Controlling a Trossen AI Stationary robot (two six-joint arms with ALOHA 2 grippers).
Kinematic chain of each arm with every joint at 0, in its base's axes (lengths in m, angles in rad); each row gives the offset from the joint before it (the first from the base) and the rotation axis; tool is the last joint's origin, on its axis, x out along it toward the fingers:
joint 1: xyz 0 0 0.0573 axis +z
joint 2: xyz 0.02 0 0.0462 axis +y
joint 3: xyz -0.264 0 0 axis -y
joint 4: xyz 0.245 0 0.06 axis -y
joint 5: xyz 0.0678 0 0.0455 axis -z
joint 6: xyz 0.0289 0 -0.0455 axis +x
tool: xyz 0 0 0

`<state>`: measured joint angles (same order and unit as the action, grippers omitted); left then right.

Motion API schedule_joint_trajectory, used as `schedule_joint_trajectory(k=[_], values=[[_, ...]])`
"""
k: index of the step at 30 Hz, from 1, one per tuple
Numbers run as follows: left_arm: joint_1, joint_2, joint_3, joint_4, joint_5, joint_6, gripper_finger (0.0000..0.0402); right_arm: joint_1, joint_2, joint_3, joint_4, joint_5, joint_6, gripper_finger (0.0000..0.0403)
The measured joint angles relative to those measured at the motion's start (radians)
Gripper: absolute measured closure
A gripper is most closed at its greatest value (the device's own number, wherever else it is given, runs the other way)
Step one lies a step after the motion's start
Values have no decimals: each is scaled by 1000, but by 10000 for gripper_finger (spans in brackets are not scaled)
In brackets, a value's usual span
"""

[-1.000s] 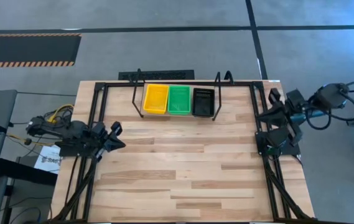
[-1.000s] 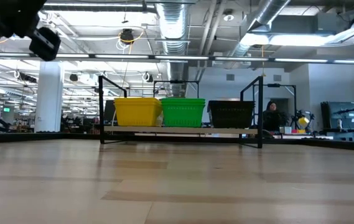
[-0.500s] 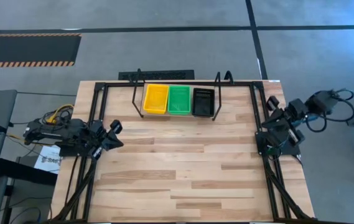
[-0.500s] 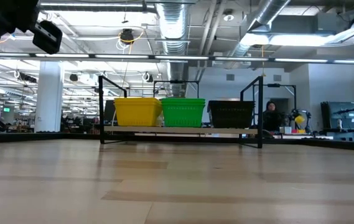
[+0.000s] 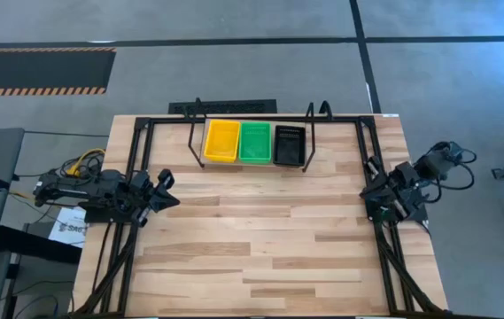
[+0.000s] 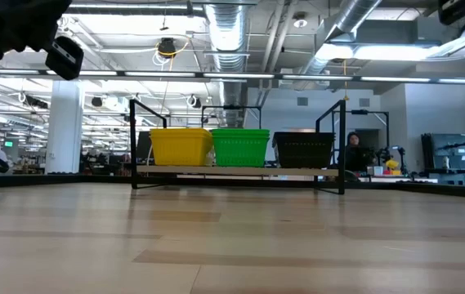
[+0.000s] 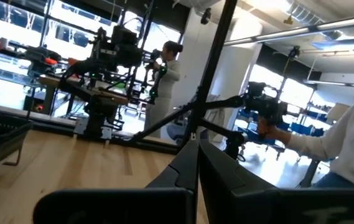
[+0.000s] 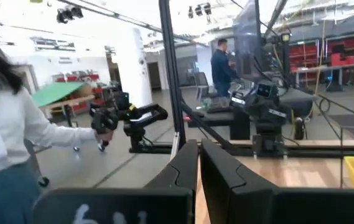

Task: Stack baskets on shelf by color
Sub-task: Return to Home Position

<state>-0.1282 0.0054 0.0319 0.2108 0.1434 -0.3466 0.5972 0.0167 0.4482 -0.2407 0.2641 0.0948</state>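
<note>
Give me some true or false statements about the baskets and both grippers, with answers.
1. The yellow basket, green basket and black basket sit in a row on the shelf. True.
2. The green basket ends the row. False: it is in the middle.
3. The left gripper holds a basket. False: it is shut and empty, by the left edge of the table.
4. The right gripper is by the table's right edge, off the shelf. True.
</note>
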Motion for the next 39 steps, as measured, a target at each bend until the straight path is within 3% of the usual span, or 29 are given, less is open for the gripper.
schedule_joint_trajectory(k=[7, 24, 30, 33, 39], values=[[0, 0, 0, -40, -47, 8, 401, 0, -13, -61, -20, 30, 10, 362], [0, 0, 0, -47, -46, -14, 401, 4, -13, -215, -43, 44, -43, 363], [0, 0, 0, -47, -46, 12, 401, 3, -13, -215, 79, 44, -203, 363], [0, 0, 0, -47, -46, 21, 401, -7, -13, -227, 92, 46, -193, 363], [0, 0, 0, -47, -46, 24, 401, -33, -12, -378, 317, 47, -228, 363]])
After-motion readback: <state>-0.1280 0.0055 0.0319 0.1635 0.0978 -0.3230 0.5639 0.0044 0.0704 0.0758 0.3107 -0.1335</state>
